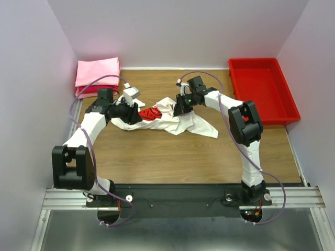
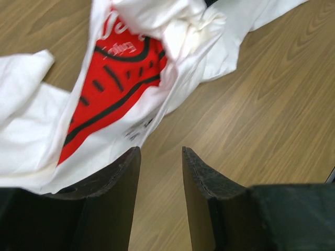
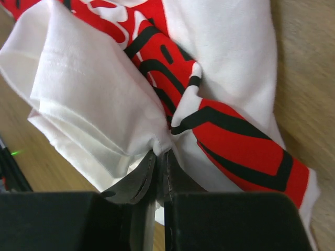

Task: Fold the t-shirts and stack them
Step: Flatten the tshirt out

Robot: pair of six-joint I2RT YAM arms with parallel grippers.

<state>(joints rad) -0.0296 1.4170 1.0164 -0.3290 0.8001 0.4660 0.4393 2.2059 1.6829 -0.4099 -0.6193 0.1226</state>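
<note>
Right gripper (image 3: pixel 159 157) pinches a bunched fold of the white t-shirt (image 3: pixel 89 99) - likely to lift and spread it - while left gripper (image 2: pixel 160 151) hangs half open on nothing beside the hem, shirt crumpled mid-table (image 1: pixel 157 154), folded pink t-shirts (image 1: pixel 97 72) stacked far-left, red tray (image 1: pixel 263 89) far-right.

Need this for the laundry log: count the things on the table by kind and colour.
White t-shirt: 1
Pink t-shirt: 1
Red t-shirt, under the pink one: 1
Red tray: 1
Total: 4
</note>
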